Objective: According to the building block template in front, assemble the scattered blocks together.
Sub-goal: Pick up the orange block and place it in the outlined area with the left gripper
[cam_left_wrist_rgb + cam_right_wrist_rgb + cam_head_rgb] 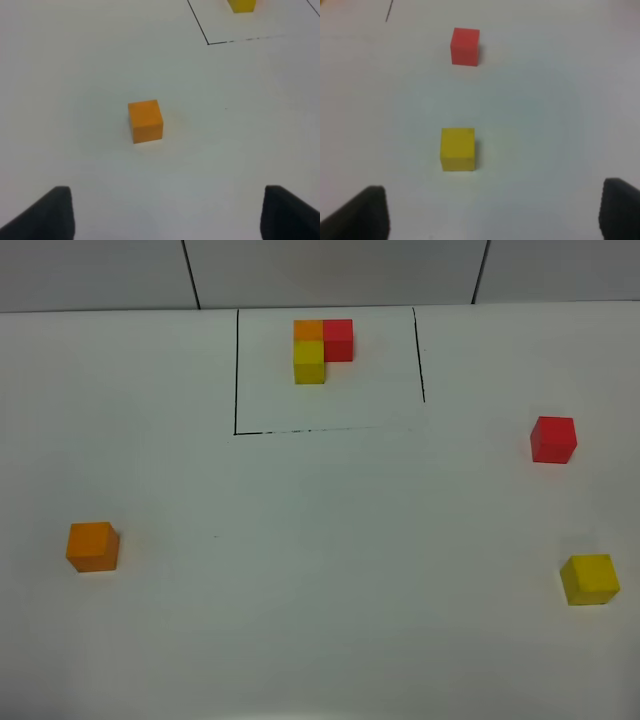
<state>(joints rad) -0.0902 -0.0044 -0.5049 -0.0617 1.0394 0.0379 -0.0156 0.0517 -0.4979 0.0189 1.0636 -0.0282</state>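
Observation:
The template [322, 348] is an L of orange, red and yellow cubes inside a thin black outline [236, 380] at the back middle. Its yellow cube shows in the left wrist view [242, 5]. The loose orange block [92, 546] sits at the left; it also shows in the left wrist view [145, 121]. The loose red block [553, 439] and yellow block [589, 579] sit at the right, and both show in the right wrist view, red [465, 46] and yellow [457, 149]. My left gripper [167, 215] is open, short of the orange block. My right gripper [492, 215] is open, short of the yellow block. Neither gripper shows in the high view.
The blocks lie on a white table [320, 560]. A pale wall with dark seams [190, 270] stands behind the table's far edge.

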